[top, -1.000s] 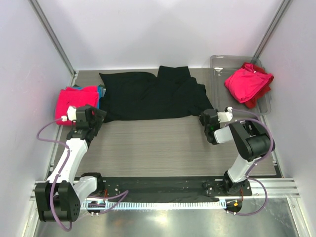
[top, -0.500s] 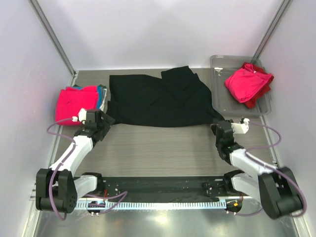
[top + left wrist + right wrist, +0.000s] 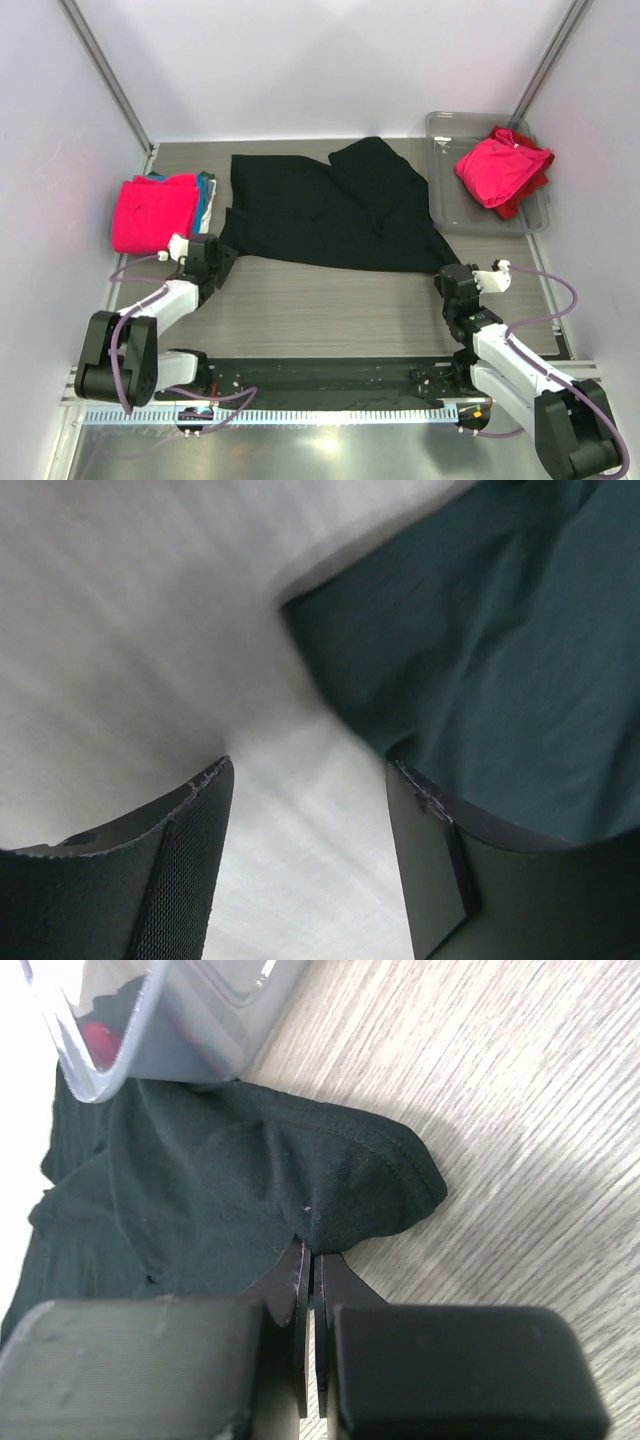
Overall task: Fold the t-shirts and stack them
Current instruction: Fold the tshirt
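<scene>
Wood-grain table (image 3: 330, 300) bears a rumpled black t-shirt (image 3: 330, 215), spread wide.

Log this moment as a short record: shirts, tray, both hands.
black shirt: spread on the table, rumpled, not yet folded
pink stack: far left, teal shirt edge showing beside it
tray: far right, holds a pink shirt over a red shirt
left hand: open, at the black shirt's near left corner
right hand: shut on the black shirt's near right hem
</scene>
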You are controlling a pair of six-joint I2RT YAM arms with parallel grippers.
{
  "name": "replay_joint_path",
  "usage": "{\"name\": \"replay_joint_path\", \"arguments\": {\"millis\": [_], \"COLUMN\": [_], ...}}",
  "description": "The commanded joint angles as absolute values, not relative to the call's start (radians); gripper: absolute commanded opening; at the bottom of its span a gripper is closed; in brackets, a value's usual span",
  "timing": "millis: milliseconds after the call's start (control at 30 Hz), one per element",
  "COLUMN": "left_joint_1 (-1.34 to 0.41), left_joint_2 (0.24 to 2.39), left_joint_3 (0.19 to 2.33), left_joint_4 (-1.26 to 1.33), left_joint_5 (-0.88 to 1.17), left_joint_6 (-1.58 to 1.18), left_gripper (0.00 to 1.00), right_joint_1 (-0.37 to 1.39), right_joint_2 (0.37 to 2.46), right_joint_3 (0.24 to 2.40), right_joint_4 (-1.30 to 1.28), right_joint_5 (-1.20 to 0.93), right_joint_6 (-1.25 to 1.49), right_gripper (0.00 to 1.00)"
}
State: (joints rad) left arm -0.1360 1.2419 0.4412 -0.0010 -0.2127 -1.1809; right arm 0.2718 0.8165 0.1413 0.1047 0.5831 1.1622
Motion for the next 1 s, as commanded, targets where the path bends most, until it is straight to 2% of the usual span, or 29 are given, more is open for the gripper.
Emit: {"name": "replay_joint_path", "arguments": {"millis": [0,200,300,333,433,600,767,833,967], "left_joint_1": [-0.141,-0.141,-0.143,-0.143,-0.141,-0.144,-0.143,-0.143,-0.127], "left_joint_2": [1.311,1.471,1.518,1.525,1.545,1.448,1.321,1.281,1.162], "left_joint_3": [0.393,0.419,0.42,0.419,0.44,0.587,0.779,0.827,0.868], "left_joint_4": [0.251,0.34,0.337,0.339,0.327,0.033,-0.258,-0.336,-0.472], "left_joint_5": [-0.296,-0.313,-0.33,-0.337,-0.356,-0.477,-0.56,-0.587,-0.601], "left_joint_6": [-1.273,-1.313,-1.338,-1.344,-1.31,-1.136,-1.052,-1.035,-1.023], "left_gripper": [0.64,0.61,0.43,0.29,0.0,0.0,0.0,0.0,0.0], "right_joint_1": [0.265,0.267,0.265,0.265,0.265,0.267,0.265,0.267,0.267], "right_joint_2": [0.831,0.83,0.816,0.816,0.825,0.896,0.934,0.945,0.971], "right_joint_3": [0.143,0.147,0.144,0.144,0.162,0.287,0.501,0.633,0.75], "right_joint_4": [0.12,0.129,0.13,0.13,0.123,0.006,-0.147,-0.214,-0.371], "right_joint_5": [0.635,0.63,0.63,0.634,0.638,0.627,0.607,0.611,0.601], "right_joint_6": [1.17,1.17,1.175,1.175,1.16,1.117,1.08,1.057,1.048], "right_gripper": [0.01,0.01,0.01,0.01,0.01,0.01,0.01,0.01,0.01]}}
